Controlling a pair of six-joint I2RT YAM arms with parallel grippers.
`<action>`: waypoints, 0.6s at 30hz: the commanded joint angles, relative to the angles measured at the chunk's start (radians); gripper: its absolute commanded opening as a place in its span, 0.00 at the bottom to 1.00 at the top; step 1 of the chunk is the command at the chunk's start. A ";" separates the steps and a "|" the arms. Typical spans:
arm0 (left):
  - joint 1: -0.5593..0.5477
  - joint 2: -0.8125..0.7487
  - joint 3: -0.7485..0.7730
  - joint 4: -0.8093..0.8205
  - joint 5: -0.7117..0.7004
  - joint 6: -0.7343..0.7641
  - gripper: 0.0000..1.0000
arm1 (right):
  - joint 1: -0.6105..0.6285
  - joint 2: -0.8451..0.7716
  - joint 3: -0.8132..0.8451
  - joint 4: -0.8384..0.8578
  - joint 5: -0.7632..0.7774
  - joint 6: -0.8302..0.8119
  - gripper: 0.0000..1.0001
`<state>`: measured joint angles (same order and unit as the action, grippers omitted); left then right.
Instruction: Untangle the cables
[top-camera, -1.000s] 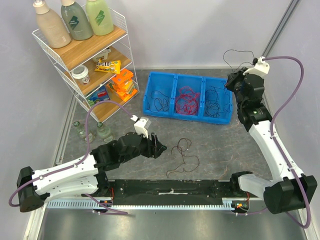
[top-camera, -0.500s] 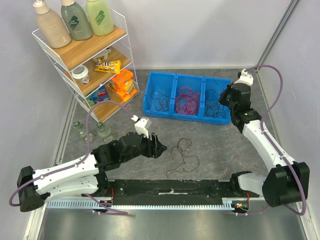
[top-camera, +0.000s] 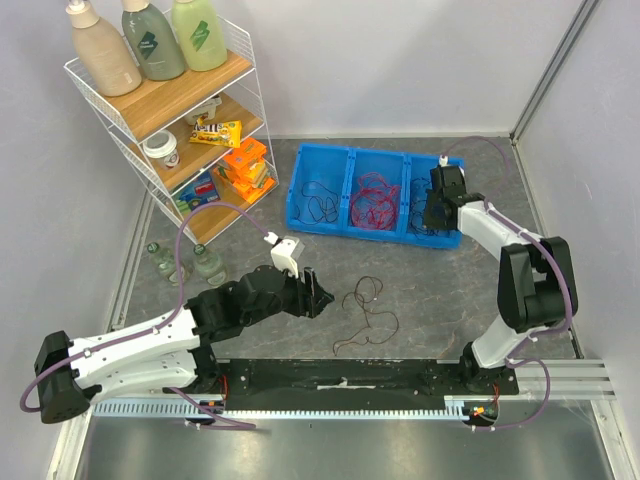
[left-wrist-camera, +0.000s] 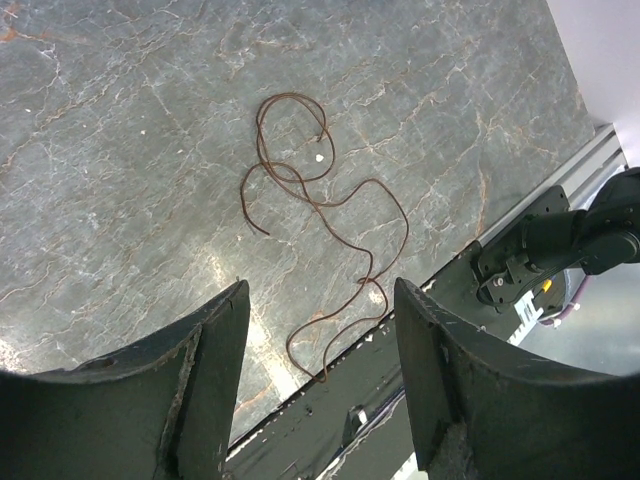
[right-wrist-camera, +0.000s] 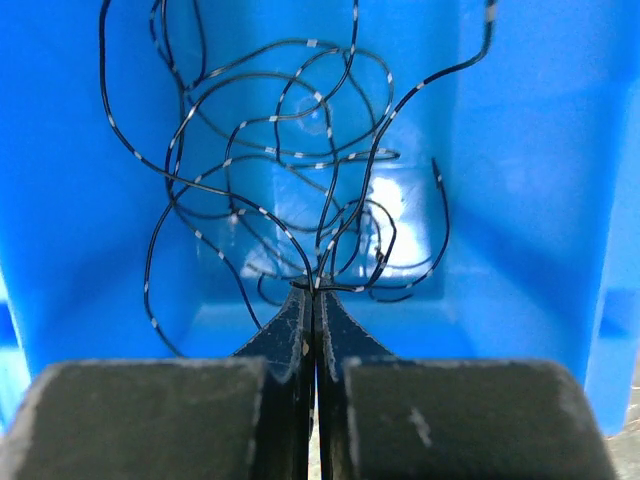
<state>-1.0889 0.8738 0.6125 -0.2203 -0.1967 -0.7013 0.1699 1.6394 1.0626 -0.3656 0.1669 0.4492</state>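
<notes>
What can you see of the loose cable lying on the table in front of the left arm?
The cable is one thin, dark reddish-brown wire, limp and flexible. It lies flat on the grey table, with a small loop at its far end and wavy bends toward the arm bases. Its near end lies by the black rail. It seems to be alone, not knotted with others. Nothing holds it: the open left tool hovers short of it.

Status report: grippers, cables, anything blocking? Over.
Right gripper shut on black cables, inside blue bin's right compartment. Left gripper open, hovering above loose cable on table. Nothing seen blocking either arm.
</notes>
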 joint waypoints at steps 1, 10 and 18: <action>0.003 -0.006 -0.010 0.048 0.020 -0.026 0.66 | -0.006 0.074 0.146 -0.064 0.098 -0.061 0.01; 0.006 0.106 0.016 0.091 0.117 -0.001 0.67 | 0.019 0.015 0.221 -0.147 0.131 -0.124 0.48; 0.004 0.417 0.107 0.217 0.413 0.019 0.82 | 0.238 -0.278 0.018 -0.168 0.152 -0.100 0.70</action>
<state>-1.0843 1.1721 0.6498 -0.1177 0.0360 -0.6998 0.2935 1.5024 1.1717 -0.5159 0.3206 0.3408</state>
